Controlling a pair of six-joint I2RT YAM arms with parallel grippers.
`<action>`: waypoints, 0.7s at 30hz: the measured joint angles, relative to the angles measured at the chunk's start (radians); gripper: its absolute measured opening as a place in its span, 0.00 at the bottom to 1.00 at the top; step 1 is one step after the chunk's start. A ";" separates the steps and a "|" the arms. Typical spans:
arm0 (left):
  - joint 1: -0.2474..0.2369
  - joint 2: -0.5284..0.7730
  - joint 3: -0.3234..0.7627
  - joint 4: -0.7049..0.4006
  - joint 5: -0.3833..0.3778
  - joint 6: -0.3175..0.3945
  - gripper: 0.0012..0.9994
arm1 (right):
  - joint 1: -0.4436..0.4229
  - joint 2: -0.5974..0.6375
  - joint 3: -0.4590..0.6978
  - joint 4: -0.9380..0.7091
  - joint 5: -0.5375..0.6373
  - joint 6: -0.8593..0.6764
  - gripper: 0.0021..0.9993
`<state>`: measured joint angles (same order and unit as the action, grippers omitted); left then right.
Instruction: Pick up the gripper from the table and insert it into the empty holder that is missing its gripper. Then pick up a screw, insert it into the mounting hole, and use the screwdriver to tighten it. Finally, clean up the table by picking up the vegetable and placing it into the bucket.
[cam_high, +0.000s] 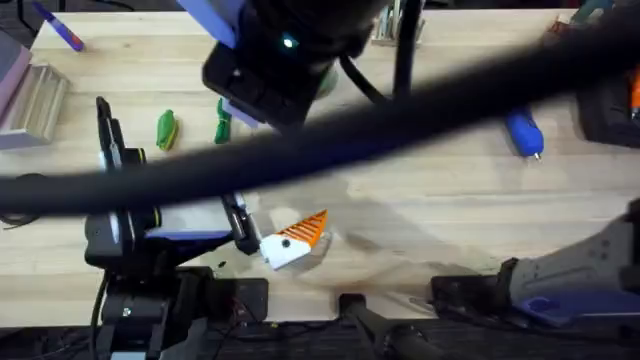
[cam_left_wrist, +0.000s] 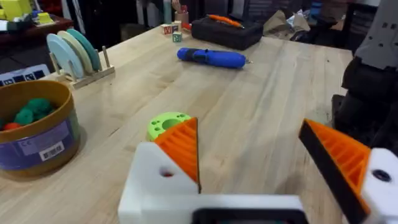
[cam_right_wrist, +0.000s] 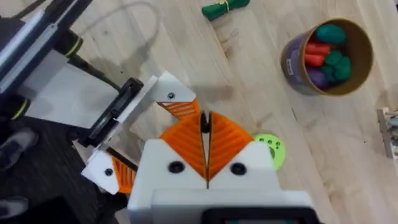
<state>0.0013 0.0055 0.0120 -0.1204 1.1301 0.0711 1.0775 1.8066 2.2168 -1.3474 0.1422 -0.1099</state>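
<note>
Bucket (cam_right_wrist: 328, 57) is sitting upright on the table (cam_high: 440, 200) with vegetables already inside (red, green and purple pieces visible from the right wrist view); in the left wrist view the same bucket (cam_left_wrist: 34, 127) is showing its purple label band. Green disc (cam_right_wrist: 271, 149) is lying flat on the wood near the bucket, and in the left wrist view it is sitting just behind the left gripper's orange finger (cam_left_wrist: 180, 146). Left gripper (cam_left_wrist: 261, 158) is standing wide open with nothing between its fingers, both white mounts carrying orange ribbed pads. Right gripper (cam_right_wrist: 205, 140) is hovering above the disc area with its two orange pads pressed together, a small dark screw held between their tips. Left gripper is also showing in the right wrist view (cam_right_wrist: 146, 134), beside the right one and farther from the bucket. Screwdriver (cam_left_wrist: 211, 58) is lying on its side well beyond the disc, away from the bucket; overhead it is resting far toward the right side (cam_high: 523, 133). Two loose green vegetables (cam_high: 166, 129) are lying on the table; one more view of a green piece (cam_right_wrist: 224, 7) puts it well apart from the bucket.
</note>
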 joint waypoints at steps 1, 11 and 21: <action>0.000 0.000 0.000 0.000 0.000 0.000 0.99 | 0.000 0.014 0.024 -0.016 0.000 -0.006 0.00; 0.000 0.000 0.000 0.000 0.000 0.000 0.99 | 0.008 0.096 0.111 -0.110 0.000 -0.083 0.00; 0.000 0.000 0.000 0.000 0.000 0.000 0.99 | 0.019 0.127 0.111 -0.119 0.000 -0.222 0.00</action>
<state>0.0013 0.0054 0.0120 -0.1204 1.1301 0.0711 1.0966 1.9335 2.3280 -1.4663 0.1425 -0.3318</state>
